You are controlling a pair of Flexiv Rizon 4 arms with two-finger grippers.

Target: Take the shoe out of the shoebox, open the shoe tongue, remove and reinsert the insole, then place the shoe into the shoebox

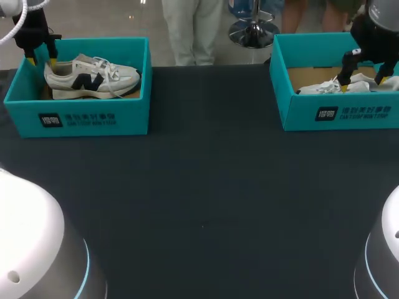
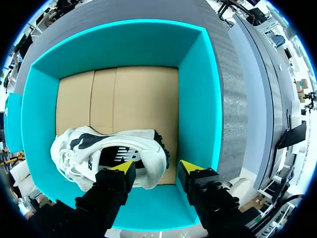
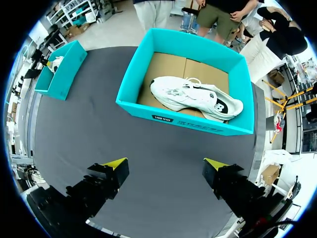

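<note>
A white shoe (image 1: 93, 76) with a navy logo sits upright in the left teal shoebox (image 1: 87, 118). My left gripper (image 1: 41, 61) hangs over its heel end. In the left wrist view the shoe (image 2: 114, 148) lies on the cardboard floor of the box (image 2: 198, 99); my left gripper (image 2: 156, 168) is open, with one fingertip over the heel and the other over the box wall. A second white shoe (image 1: 321, 87) lies in the right teal shoebox (image 1: 336, 115). My right gripper (image 1: 360, 80) is above it, and the right wrist view shows that gripper (image 3: 168, 166) open and empty, short of the box (image 3: 198, 124) and shoe (image 3: 193, 94).
The dark table (image 1: 206, 187) stretches between the two boxes. My arms' white bases (image 1: 31, 249) fill the near corners. The left box (image 3: 62, 74) also shows far off beside the right gripper.
</note>
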